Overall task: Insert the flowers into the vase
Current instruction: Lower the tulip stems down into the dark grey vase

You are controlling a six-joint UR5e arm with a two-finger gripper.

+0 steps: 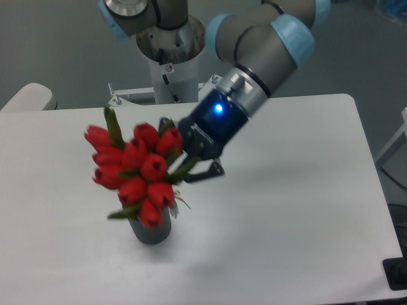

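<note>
Care is what this step seems to call for: the flowers are still held above the vase, so the pincer should lower them in gently without dragging leaves or tipping the pot. A straight, slow lowering of the stems into the vase looks safest. The pincer sits just right of the bunch, touching its right edge; its fingers clasp the stems. The vase stands on the white bench, left of centre, below the bunch, near side.
</note>
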